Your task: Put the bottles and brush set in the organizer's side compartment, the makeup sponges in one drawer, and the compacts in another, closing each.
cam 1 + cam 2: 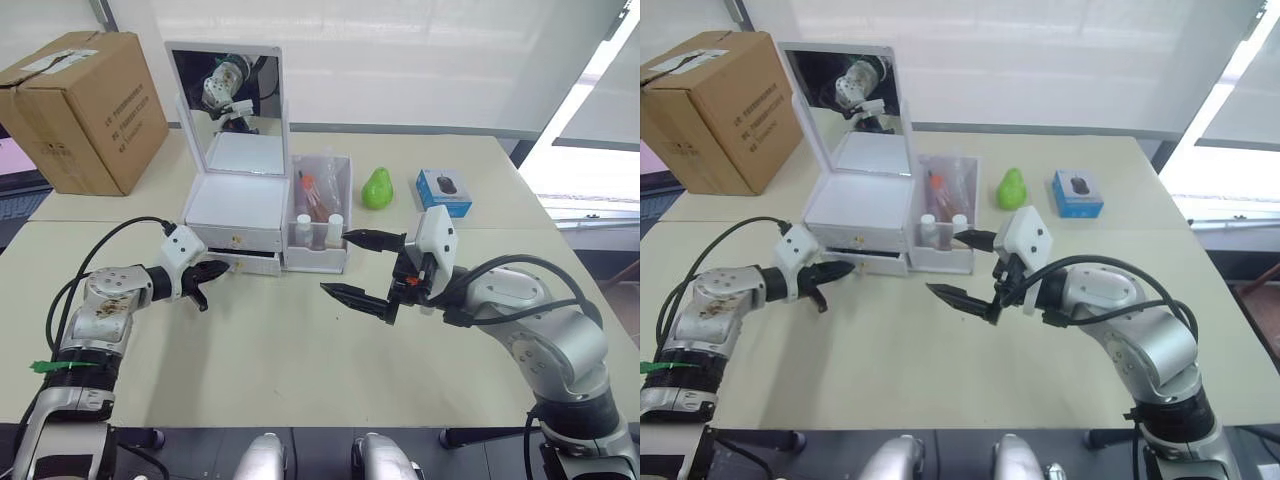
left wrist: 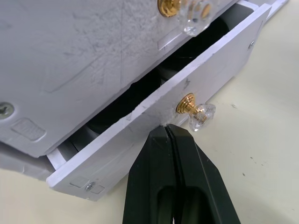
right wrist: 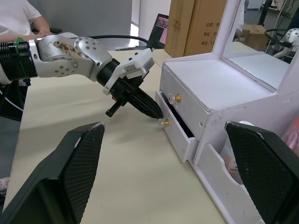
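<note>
1. While your left gripper [image 1: 208, 272] presses its closed, empty fingertips against the front of the lower drawer [image 2: 154, 116], just beside its gold knob [image 2: 187, 103], that drawer stands slightly open at the near face of the organizer [image 1: 235, 215].
2. Your right gripper [image 1: 362, 268] hovers above the counter [image 1: 300, 350], to the right of the organizer and a little nearer, jaws spread wide and holding nothing.
3. You can see the side compartment [image 1: 322, 232] on the organizer's right already filled: two white-capped bottles [image 1: 318, 228] stand at its near end and what looks like the brush set [image 1: 315, 190] sits behind them. That part reads as done.
4. The upper drawer [image 3: 184, 105] looks shut. You cannot tell from these views what either drawer holds; dark shapes show through the lower drawer's gap, but they are too hidden to name.
5. No sponges or compacts lie loose on the counter, so the sorting is probably finished and the task seems close to its end.
6. What is left, as far as you can judge, is pushing the lower drawer fully flush.
7. Ignore the green pear [image 1: 376, 188], the blue box [image 1: 443, 192] and the cardboard box [image 1: 80, 110] at the far side.
</note>
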Controlling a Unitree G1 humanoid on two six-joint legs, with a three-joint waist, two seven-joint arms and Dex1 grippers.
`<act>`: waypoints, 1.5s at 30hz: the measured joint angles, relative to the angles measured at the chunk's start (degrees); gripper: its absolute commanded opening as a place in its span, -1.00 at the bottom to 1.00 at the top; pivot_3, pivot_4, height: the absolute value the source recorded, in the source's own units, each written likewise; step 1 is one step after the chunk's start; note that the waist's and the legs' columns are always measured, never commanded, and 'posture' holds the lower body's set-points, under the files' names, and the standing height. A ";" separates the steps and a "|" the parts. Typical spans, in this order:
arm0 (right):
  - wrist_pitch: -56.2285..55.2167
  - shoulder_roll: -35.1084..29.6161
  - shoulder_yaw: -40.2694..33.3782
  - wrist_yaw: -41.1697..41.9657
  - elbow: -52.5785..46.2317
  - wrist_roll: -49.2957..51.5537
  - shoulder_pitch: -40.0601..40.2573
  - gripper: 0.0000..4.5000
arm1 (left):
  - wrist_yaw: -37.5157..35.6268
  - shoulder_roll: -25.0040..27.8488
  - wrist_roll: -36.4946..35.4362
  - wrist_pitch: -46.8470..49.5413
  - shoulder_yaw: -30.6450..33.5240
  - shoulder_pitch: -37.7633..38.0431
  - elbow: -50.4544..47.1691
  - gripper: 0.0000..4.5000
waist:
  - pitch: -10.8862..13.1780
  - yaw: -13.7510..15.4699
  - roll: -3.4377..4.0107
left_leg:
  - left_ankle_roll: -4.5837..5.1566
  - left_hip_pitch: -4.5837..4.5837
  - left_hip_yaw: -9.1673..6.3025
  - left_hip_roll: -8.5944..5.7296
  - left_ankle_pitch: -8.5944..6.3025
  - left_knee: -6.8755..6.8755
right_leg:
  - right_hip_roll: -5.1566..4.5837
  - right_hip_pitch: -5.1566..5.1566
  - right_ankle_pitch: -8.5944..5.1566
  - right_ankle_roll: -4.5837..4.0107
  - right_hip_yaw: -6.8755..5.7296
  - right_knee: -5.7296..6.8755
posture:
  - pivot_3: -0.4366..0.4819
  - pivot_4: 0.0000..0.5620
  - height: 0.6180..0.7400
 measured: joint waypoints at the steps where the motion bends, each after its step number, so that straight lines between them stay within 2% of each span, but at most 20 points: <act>1: 0.03 0.00 -0.11 -0.17 -0.08 0.00 0.00 1.00 | 0.12 -0.25 0.05 -0.08 -0.04 -0.01 0.34 -0.99 | 0.00 0.00 -0.01 | 0.00 0.00 0.00 0.00 0.00 0.00 | 0.00 0.00 0.00 0.00 0.00 0.00 | -0.05 -0.47 0.83; 16: 0.89 -0.02 -0.65 -0.80 -0.83 0.06 0.68 1.00 | 2.13 -3.95 1.92 -2.36 -0.74 -3.32 4.89 -0.99 | -0.02 0.66 -0.03 | 0.00 -0.03 0.04 -0.02 0.00 0.12 | -0.04 0.04 0.06 0.07 -0.01 0.00 | -0.05 -0.47 0.83; 29: 0.90 -0.02 -0.65 -0.61 -0.81 0.04 0.67 1.00 | 1.78 -2.59 1.91 -2.35 -0.66 -2.94 4.61 -0.99 | -0.02 0.44 -0.03 | 0.00 -0.03 0.04 0.00 0.00 0.12 | -0.01 0.02 0.06 0.06 0.01 0.01 | -0.05 -0.47 0.83; 35: 0.90 -0.23 -0.73 -0.21 -0.73 0.03 0.67 1.00 | 1.45 -0.37 0.00 0.23 1.59 -0.33 -0.50 -0.99 | -0.01 0.08 -0.01 | 0.00 -0.03 0.04 0.00 0.00 0.12 | -0.01 0.01 0.06 0.06 0.04 0.00 | -0.05 -0.47 0.83; 40: 0.82 -2.49 -4.32 0.95 -0.33 0.05 2.43 1.00 | -3.16 3.85 -9.40 8.11 8.70 5.71 -10.84 -0.99 | 0.03 -0.39 0.06 | 0.00 -0.01 0.05 0.07 0.00 0.10 | 0.00 0.03 0.06 0.05 0.05 -0.04 | -0.05 -0.47 0.83; 44: -0.34 -6.99 -10.32 2.95 2.36 -0.23 7.45 1.00 | -9.87 12.21 -17.14 13.52 18.89 13.79 -15.33 -0.99 | 0.11 -0.59 0.18 | 0.01 0.08 0.19 0.13 0.00 0.03 | 0.00 0.01 0.00 -0.04 0.07 -0.07 | -0.05 -0.47 0.83; 45: -0.70 -7.48 -12.02 3.32 2.98 -0.21 8.73 1.00 | -11.26 13.65 -18.35 14.04 21.62 15.37 -15.30 -0.91 | 0.12 -0.58 0.18 | 0.00 0.07 0.21 0.16 0.00 -0.03 | -0.01 0.00 0.00 -0.05 0.07 -0.09 | -0.05 -0.47 0.83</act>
